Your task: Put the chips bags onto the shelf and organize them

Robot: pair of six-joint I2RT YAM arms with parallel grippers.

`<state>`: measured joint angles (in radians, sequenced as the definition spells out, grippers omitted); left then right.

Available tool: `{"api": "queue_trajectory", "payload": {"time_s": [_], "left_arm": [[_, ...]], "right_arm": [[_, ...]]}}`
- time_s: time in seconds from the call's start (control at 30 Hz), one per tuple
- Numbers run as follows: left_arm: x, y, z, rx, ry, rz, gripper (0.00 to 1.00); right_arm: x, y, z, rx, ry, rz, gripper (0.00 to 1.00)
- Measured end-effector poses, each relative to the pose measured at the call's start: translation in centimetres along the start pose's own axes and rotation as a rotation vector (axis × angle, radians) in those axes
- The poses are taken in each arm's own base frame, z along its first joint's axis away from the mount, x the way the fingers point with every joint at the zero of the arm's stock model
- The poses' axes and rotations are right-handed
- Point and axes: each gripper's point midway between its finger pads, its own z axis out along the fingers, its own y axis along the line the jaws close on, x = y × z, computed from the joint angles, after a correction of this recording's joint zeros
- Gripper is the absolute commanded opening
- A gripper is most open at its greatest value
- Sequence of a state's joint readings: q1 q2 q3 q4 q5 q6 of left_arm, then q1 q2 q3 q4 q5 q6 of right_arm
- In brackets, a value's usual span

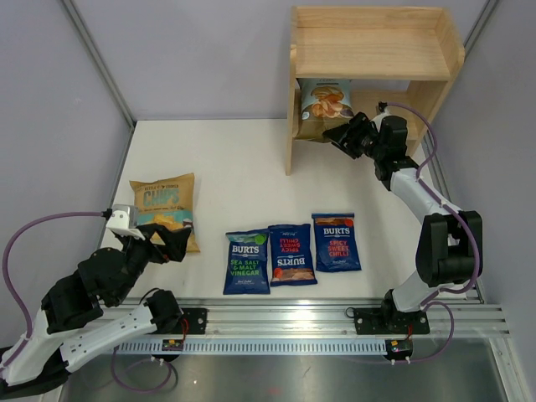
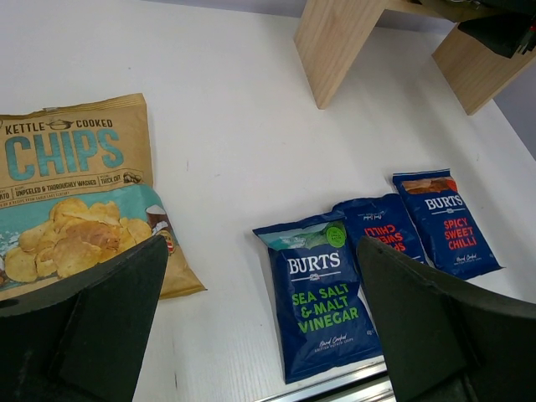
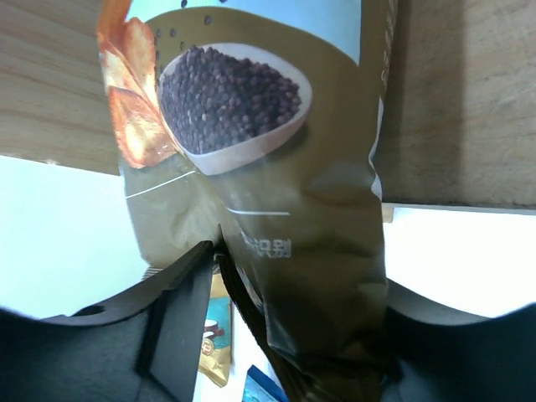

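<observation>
The light-blue-and-olive chips bag point(image 1: 323, 105) point(image 3: 251, 167) stands upright in the lower tier of the wooden shelf point(image 1: 375, 50) point(image 3: 469, 100), at its left side. My right gripper point(image 1: 343, 134) point(image 3: 293, 335) is shut on that bag's creased bottom edge. The tan-and-teal CHIPS bag point(image 1: 163, 205) point(image 2: 75, 193) lies flat at the table's left. Three dark-blue BURTS bags point(image 1: 247, 261) point(image 1: 291, 254) point(image 1: 336, 241) lie in a row near the front edge. My left gripper point(image 1: 172, 243) point(image 2: 260, 327) hovers open between the CHIPS bag and the sea-salt BURTS bag point(image 2: 322, 297), holding nothing.
The shelf stands at the back right, its left side panel point(image 2: 335, 42) reaching down to the white table; its top tier is bare. Grey walls close in the table on the left, right and back. A metal rail point(image 1: 335, 322) runs along the near edge.
</observation>
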<state>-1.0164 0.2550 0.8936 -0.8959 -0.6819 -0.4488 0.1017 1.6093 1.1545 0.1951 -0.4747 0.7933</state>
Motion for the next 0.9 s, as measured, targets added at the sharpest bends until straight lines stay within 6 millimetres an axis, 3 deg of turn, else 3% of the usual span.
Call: {"api": "queue_trajectory", "payload": {"time_s": [0.43, 0.57, 0.77, 0.9], "left_arm": [[0.0, 0.0, 0.0, -0.001, 0.000, 0.000, 0.99], [0.0, 0.1, 0.0, -0.004, -0.002, 0.000, 0.99], [-0.1, 0.3, 0.0, -0.016, -0.007, -0.001, 0.99], [-0.2, 0.4, 0.1, -0.027, -0.011, -0.004, 0.99]], "right_arm": [[-0.5, 1.4, 0.5, -0.064, 0.005, 0.053, 0.48], [-0.4, 1.3, 0.8, -0.068, 0.010, 0.068, 0.55], [-0.4, 1.0, 0.6, -0.048, 0.009, 0.067, 0.76], [-1.1, 1.2, -0.2, -0.047, -0.008, 0.054, 0.85]]}}
